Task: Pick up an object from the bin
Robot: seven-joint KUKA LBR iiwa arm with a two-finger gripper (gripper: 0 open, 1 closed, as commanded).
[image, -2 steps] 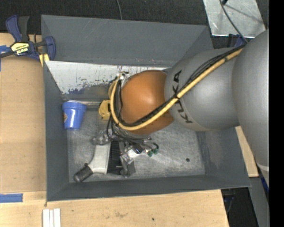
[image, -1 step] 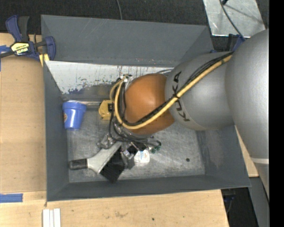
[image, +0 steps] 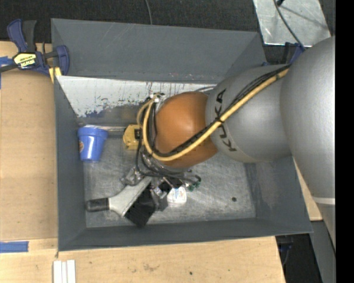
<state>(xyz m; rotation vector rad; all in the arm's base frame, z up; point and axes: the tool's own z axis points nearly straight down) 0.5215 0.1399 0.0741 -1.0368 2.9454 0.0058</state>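
Camera view: the gripper hangs at frame centre over a grey-and-black tool, with a blue cup to the left. Whether the gripper is open or closed cannot be told.

Arm: in from the right, orange cover over mid-bin.
Gripper: low, among a small heap near the front.
Nearest: grey-white tool, black block.
Left wall: blue cup, apart.
Beside cover: yellow piece.

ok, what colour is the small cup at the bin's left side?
Blue, with a small orange-brown mark. The cup shows best in the camera view.
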